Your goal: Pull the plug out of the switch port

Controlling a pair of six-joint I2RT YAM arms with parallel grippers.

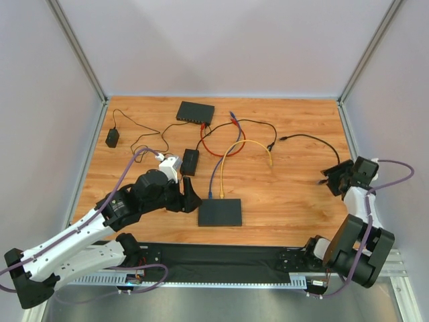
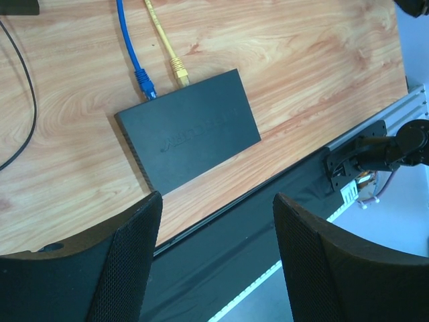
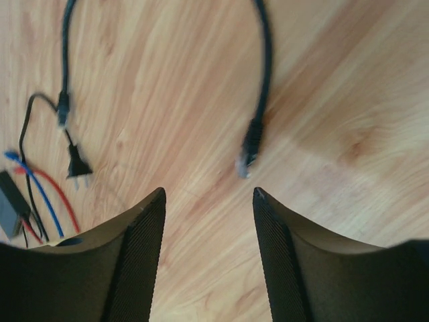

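The black switch [image 1: 220, 212] lies near the table's front middle. A blue plug [image 2: 143, 82] and a yellow plug [image 2: 177, 69] sit in the ports on its far edge [image 2: 188, 131]. My left gripper [image 1: 191, 198] hovers just left of it, open and empty [image 2: 218, 198]. A loose black cable [image 1: 315, 138] lies at the right. Its plug [image 3: 251, 144] rests free on the wood, just beyond the fingertips of my right gripper [image 3: 209, 194]. That gripper [image 1: 333, 178] stands open near the table's right edge with nothing in it.
A second switch [image 1: 195, 112] sits at the back with red and black cables. A small black box [image 1: 190, 162] is mid-table and a power adapter [image 1: 112, 138] far left. A two-pin power plug [image 3: 77, 164] lies ahead of the right gripper. A black rail [image 2: 268, 201] borders the front edge.
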